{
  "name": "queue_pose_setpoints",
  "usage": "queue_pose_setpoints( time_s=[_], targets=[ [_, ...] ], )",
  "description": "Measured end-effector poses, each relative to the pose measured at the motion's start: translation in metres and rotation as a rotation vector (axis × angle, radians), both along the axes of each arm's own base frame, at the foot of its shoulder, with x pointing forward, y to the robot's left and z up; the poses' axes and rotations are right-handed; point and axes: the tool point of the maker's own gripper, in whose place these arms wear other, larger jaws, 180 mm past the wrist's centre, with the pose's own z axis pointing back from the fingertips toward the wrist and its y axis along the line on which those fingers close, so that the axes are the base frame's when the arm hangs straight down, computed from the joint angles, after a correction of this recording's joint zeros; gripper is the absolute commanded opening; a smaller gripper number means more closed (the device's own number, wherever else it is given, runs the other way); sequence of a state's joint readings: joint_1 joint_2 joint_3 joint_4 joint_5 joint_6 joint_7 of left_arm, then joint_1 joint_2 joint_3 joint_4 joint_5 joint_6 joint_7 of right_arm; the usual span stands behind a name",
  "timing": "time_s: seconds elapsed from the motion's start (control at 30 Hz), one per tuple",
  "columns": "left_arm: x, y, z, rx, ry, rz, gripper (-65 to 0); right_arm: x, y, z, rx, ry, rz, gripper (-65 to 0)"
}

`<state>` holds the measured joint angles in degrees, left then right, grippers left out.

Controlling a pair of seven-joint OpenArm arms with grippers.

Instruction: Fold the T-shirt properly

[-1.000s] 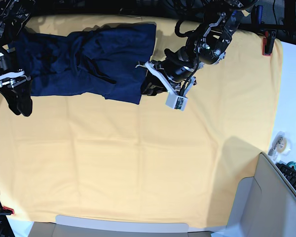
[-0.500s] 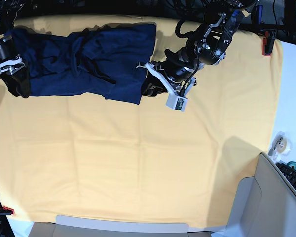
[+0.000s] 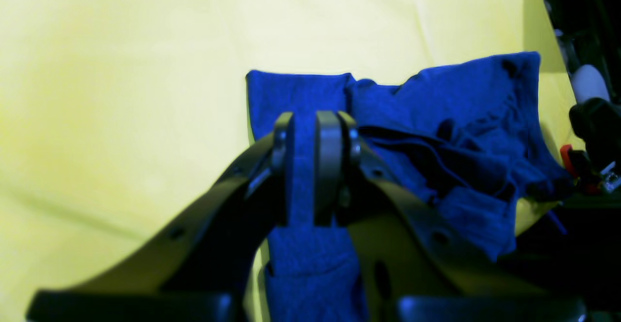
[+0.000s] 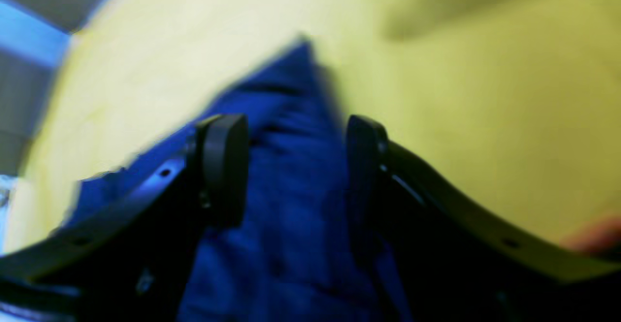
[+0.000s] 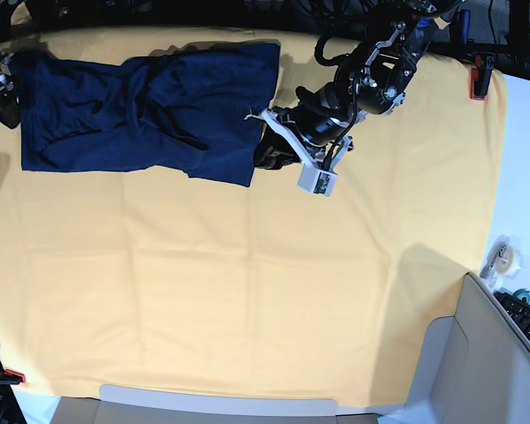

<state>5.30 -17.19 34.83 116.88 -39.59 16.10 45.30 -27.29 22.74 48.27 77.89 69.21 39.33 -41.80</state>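
Observation:
The dark navy T-shirt (image 5: 150, 106) lies crumpled and partly folded at the far left of the yellow table cloth (image 5: 265, 283). My left gripper (image 5: 265, 152) is at the shirt's right edge. In the left wrist view the left gripper (image 3: 305, 167) is nearly shut above the blue fabric (image 3: 465, 133). My right gripper (image 5: 2, 102) is at the shirt's far left end, near the cloth's corner. In the blurred right wrist view the right gripper (image 4: 296, 167) has its fingers (image 4: 225, 167) wide apart over the shirt (image 4: 291, 225), holding nothing.
A red clamp (image 5: 479, 78) holds the cloth at the far right corner, and another clamp (image 5: 9, 377) sits at the near left. A grey bin (image 5: 477, 362), a tape roll (image 5: 502, 258) and a keyboard (image 5: 526, 322) are at the right.
My right gripper has moved from beside the shirt's lower left corner up toward the far left corner of the cloth. The left arm has barely shifted.

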Motion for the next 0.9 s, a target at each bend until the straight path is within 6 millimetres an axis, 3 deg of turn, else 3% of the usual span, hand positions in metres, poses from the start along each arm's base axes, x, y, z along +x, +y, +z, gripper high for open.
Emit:
queue_pose_setpoints(
  time_s=[0.23,0.33,0.63,0.9],
  targets=[
    [0.001,0.002,0.000,0.004,-0.003,0.001,-57.0,-0.030,-0.040,-0.021,0.017,0.107,-0.118,-33.2],
    [0.001,0.000,0.000,0.000,-0.004,0.002,-57.0,-0.038,-0.038,-0.029,-0.005,0.163,-0.090,-33.2],
    [-0.005,0.000,-0.004,-0.003,0.015,0.003,-57.0,-0.035,-0.033,-0.036,-0.014,0.221,-0.061,-33.2],
    [-0.008,-0.001,-0.006,-0.004,0.023,0.003,-57.0,-0.023,-0.020,-0.025,-0.061,0.222,-0.017,-33.2]
  ],
)
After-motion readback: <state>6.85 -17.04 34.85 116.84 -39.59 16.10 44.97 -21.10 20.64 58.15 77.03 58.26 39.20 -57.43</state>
